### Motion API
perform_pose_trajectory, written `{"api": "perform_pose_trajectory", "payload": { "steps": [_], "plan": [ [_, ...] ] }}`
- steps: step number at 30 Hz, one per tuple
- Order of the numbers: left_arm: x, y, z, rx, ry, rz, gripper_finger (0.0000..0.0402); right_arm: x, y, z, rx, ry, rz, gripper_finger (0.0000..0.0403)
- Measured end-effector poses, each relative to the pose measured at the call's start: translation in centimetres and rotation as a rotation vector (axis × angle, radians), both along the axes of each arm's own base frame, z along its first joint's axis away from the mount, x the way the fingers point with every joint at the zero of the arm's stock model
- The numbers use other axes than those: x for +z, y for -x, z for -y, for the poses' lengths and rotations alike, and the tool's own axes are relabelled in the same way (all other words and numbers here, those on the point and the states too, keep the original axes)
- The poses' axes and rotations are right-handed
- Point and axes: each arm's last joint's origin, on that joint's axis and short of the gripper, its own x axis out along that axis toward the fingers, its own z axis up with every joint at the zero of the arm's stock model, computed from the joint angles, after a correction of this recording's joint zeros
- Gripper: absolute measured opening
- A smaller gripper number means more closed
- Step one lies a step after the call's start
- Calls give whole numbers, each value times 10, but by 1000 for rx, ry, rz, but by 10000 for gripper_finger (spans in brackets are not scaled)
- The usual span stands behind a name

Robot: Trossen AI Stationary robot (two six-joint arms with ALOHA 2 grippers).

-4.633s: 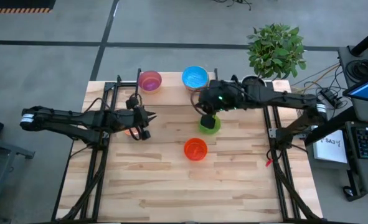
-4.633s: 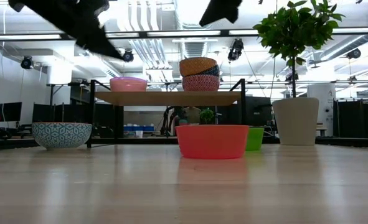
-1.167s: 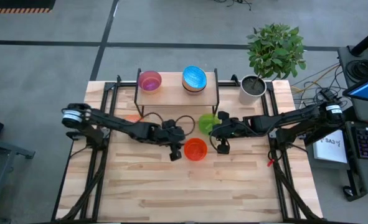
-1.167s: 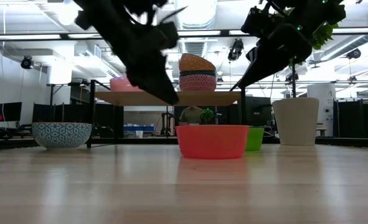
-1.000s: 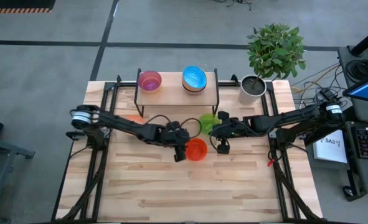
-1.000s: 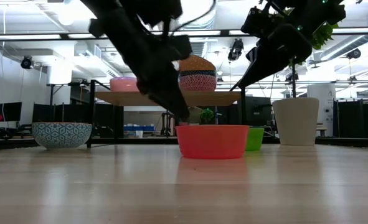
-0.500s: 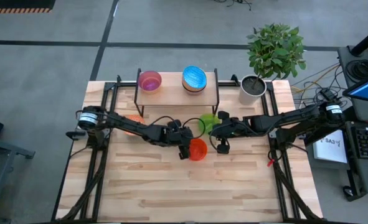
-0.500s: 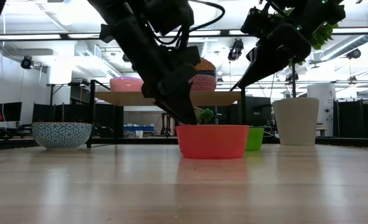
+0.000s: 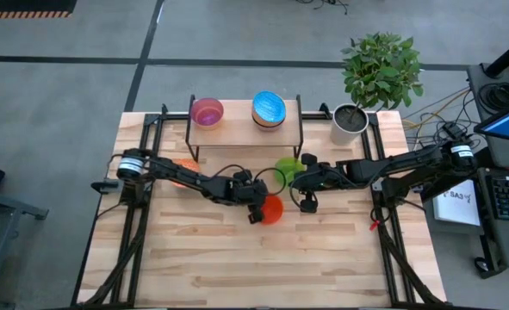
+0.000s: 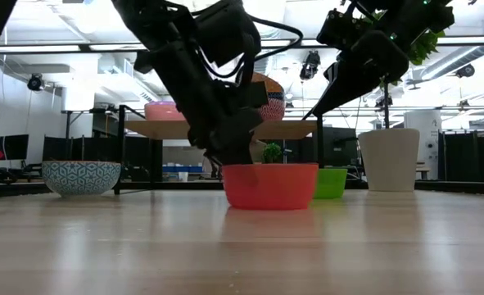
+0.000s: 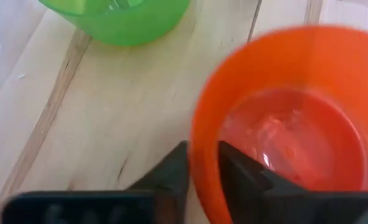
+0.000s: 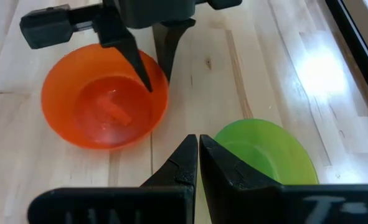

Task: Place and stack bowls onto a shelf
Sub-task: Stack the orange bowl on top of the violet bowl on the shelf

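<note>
The orange-red bowl [image 9: 272, 209] [image 10: 270, 186] [image 12: 103, 106] sits mid-table. My left gripper [image 9: 256, 209] [image 11: 202, 171] reaches in from the left and is shut on its rim. The green bowl [image 9: 288, 168] [image 12: 264, 155] stands on its base just beyond it. My right gripper [image 9: 306, 191] [image 12: 197, 152] hovers shut above the table beside the green bowl, touching nothing. The shelf [image 9: 245, 129] [image 10: 225, 129] at the far edge carries a purple bowl [image 9: 207, 112] and a stack topped by a blue bowl [image 9: 270, 108]. A blue-and-white patterned bowl [image 10: 80, 176] stands left of the shelf. My left gripper pinches the orange-red bowl's rim on its left side [image 11: 199, 155], with one finger [image 11: 240, 168] inside the bowl and the other finger [image 11: 171, 177] outside. The fingers slant down from above and from the table's left. The bowl stays upright, its base seemingly on the table.
A white plant pot [image 9: 349, 120] with a leafy plant stands at the far right corner, right of the shelf. Black frame rails [image 9: 138, 215] run along both table sides. Bare wooden tabletop [image 9: 263, 267] lies toward the near edge.
My left gripper has travelled right and down to the orange-red bowl and closed over its left rim. In the low view the bowl has shifted slightly sideways on the table. My right arm has moved down.
</note>
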Motion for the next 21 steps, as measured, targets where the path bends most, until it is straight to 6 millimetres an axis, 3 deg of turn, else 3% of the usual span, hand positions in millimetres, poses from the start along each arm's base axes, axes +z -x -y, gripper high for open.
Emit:
{"api": "perform_pose_trajectory", "payload": {
  "steps": [3, 9, 15, 21],
  "plan": [
    [2, 0, 0, 14, 17, 12, 13, 0, 0, 0, 0, 0, 0, 9],
    [25, 6, 0, 1, 51, 51, 2, 0, 0, 0, 0, 0, -1, 9],
    [82, 28, -9, -25, 23, 118, 1, 0, 0, 0, -1, 0, -1, 9],
    [141, 74, -40, 45, -2, 161, 0, 0, 0, 0, 0, 0, -1, 9]
  ]
}}
